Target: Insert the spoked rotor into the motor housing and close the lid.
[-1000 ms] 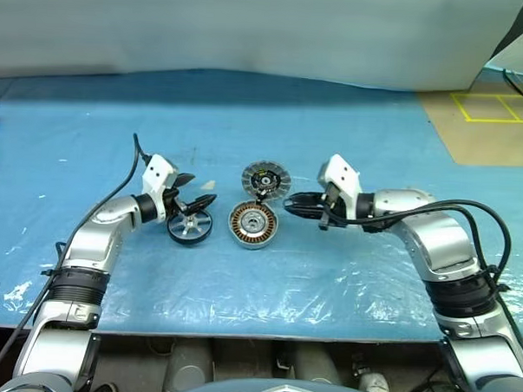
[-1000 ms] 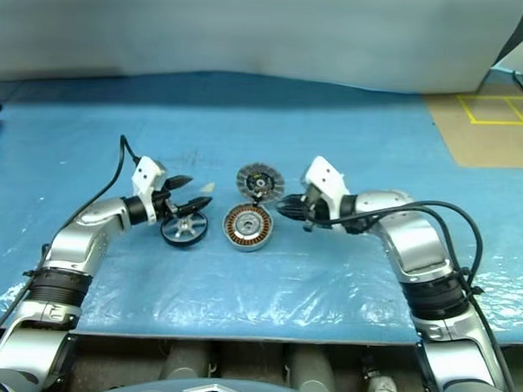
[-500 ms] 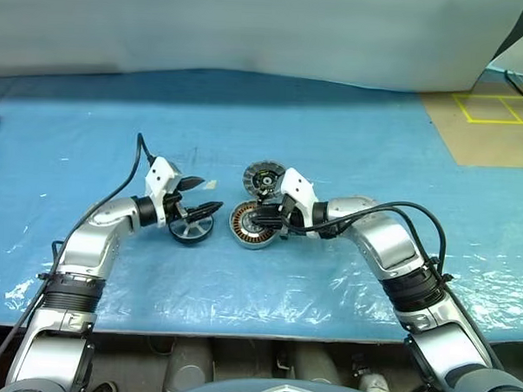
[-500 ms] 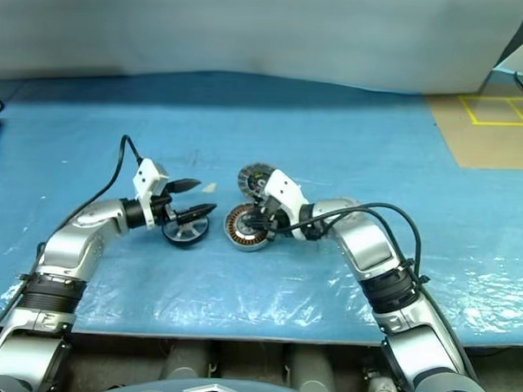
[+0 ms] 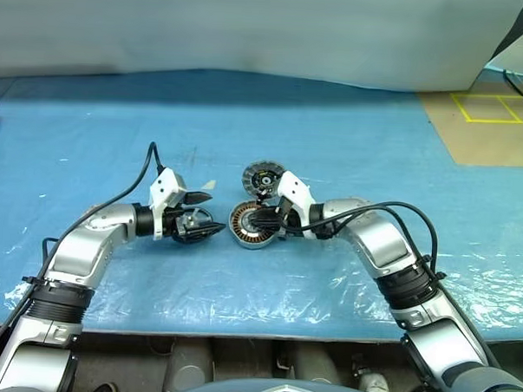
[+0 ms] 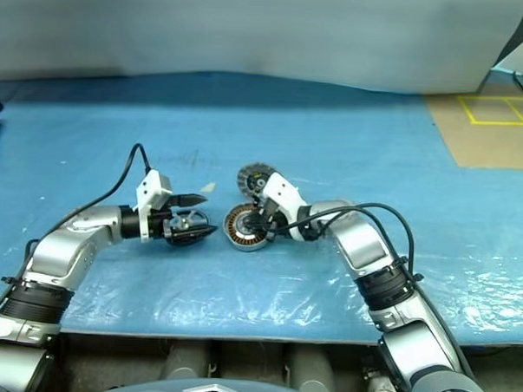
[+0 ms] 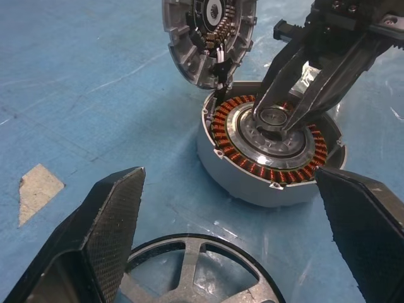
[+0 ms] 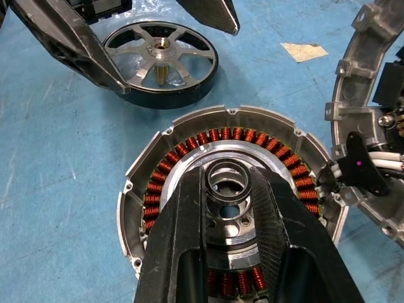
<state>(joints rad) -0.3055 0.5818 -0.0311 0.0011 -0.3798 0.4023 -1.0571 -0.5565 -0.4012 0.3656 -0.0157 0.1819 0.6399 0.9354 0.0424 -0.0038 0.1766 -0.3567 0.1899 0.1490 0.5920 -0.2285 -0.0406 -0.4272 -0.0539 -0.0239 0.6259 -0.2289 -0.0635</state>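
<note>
The spoked rotor (image 5: 189, 225) lies flat on the blue table, black rim up, also seen close as the rotor (image 8: 161, 63). My left gripper (image 5: 207, 214) is open, one finger on each side of it, not touching. To its right sits the motor housing (image 5: 242, 232) with copper windings (image 7: 230, 126). My right gripper (image 8: 228, 180) reaches in from the right, its fingers (image 7: 278, 82) closed on a small metal ring at the housing's central hub. The lid (image 5: 264, 176) leans just behind the housing, segmented face showing, joined to it by short wires (image 8: 344, 167).
A pale tape patch (image 5: 208, 185) lies on the blue sheet behind the rotor. A brown floor area with yellow lines (image 5: 490, 119) lies at the far right. The table's front edge (image 5: 239, 312) runs close below both arms. A black cable (image 5: 146, 161) loops over the left arm.
My right gripper swung left and down from beside the lid onto the housing's centre. My left gripper drew back and turned to the right, still open around the rotor.
</note>
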